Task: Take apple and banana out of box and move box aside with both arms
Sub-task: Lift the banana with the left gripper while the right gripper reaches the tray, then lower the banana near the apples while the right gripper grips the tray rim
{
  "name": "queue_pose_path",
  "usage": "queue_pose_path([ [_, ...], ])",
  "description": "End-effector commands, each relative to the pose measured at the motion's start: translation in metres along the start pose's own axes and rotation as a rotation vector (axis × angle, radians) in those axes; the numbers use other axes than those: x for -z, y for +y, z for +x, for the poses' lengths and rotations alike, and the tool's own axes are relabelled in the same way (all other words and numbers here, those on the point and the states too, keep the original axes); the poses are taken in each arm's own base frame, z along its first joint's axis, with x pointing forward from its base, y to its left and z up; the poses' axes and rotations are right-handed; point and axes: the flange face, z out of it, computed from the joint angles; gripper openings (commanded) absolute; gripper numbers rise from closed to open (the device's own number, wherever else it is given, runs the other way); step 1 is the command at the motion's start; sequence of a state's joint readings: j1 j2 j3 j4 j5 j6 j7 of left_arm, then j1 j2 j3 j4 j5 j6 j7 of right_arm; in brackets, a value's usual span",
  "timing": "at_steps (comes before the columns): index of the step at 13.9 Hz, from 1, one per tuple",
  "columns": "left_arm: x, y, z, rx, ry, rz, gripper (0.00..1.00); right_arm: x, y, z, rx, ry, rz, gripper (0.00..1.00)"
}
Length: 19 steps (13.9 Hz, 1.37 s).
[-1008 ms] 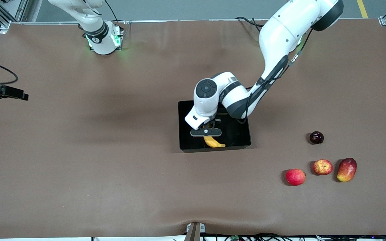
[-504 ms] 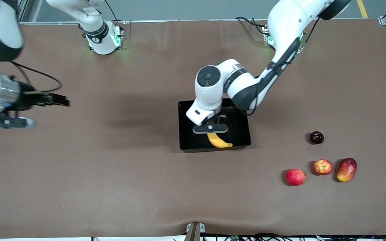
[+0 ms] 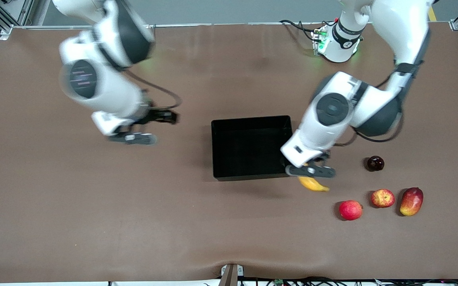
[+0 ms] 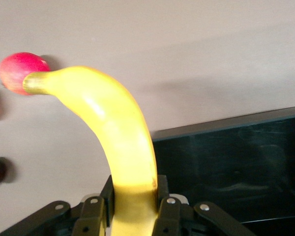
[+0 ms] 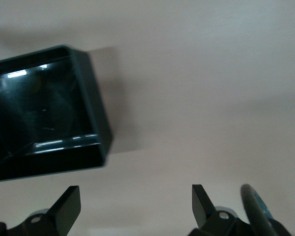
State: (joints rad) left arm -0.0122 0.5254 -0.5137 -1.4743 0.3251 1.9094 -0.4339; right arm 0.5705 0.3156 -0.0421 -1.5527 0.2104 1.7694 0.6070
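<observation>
A second ago the banana (image 3: 313, 184) hung low inside the box (image 3: 251, 147) under the left gripper (image 3: 311, 171); now that gripper, its fingers (image 4: 101, 209) pinching the fruit's thick end, has carried it out over the box's corner, above bare table toward the left arm's end, with the red round fruit (image 3: 350, 210) close by. The box now shows only its black floor in the front view, so both fruits look to be out: the apple (image 3: 383, 198) lies on the table between the red round fruit and the mango (image 3: 411, 201), with a dark plum-like fruit (image 3: 375, 163) farther from the front camera. The right gripper (image 3: 133, 137), off at the edge of the view a second ago, has swung in over the table beside the box (blurred in motion), fingers (image 5: 69, 206) spread wide and empty, which suggests the two-arm box move is close; the banana likely wants setting down first
</observation>
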Motion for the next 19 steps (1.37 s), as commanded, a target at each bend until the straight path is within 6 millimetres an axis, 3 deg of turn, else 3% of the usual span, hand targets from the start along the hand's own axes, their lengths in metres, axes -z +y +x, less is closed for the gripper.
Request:
queue_pose_path([
  [1, -0.010, -0.057, 0.005, -0.062, -0.040, -0.007, 0.00, -0.054, -0.049, -0.004, -0.023, 0.036, 0.008, 1.00],
  [2, -0.018, -0.074, 0.008, -0.097, -0.051, -0.010, 0.00, -0.071, -0.063, -0.008, -0.017, 0.047, 0.009, 1.00],
  [5, -0.053, -0.104, 0.002, -0.226, -0.114, -0.014, 0.00, -0.108, -0.072, 0.001, -0.008, 0.068, 0.000, 1.00],
  [8, -0.080, -0.114, -0.012, -0.444, -0.167, -0.024, 0.00, -0.161, -0.083, 0.023, 0.004, 0.147, 0.036, 1.00],
  [11, -0.098, -0.116, -0.017, -0.691, -0.181, 0.040, 0.00, -0.220, -0.082, 0.046, 0.074, 0.261, -0.005, 1.00],
  [12, -0.107, -0.121, -0.019, -0.734, -0.173, 0.067, 0.00, -0.223, -0.084, 0.044, 0.087, 0.263, -0.013, 0.81],
  [14, -0.132, -0.124, -0.025, -0.786, -0.122, 0.048, 0.00, -0.226, -0.086, 0.039, 0.096, 0.251, -0.026, 0.14],
  [15, -0.151, -0.134, -0.025, -0.807, -0.069, 0.024, 0.00, -0.227, -0.086, 0.037, 0.093, 0.239, -0.036, 0.00],
  [17, -0.178, -0.154, -0.021, -0.810, 0.046, -0.015, 0.00, -0.221, -0.079, 0.040, 0.075, 0.200, -0.066, 0.00],
  [19, -0.189, -0.150, -0.016, -0.802, 0.094, -0.034, 0.00, -0.216, -0.075, 0.042, 0.064, 0.183, -0.075, 0.00],
])
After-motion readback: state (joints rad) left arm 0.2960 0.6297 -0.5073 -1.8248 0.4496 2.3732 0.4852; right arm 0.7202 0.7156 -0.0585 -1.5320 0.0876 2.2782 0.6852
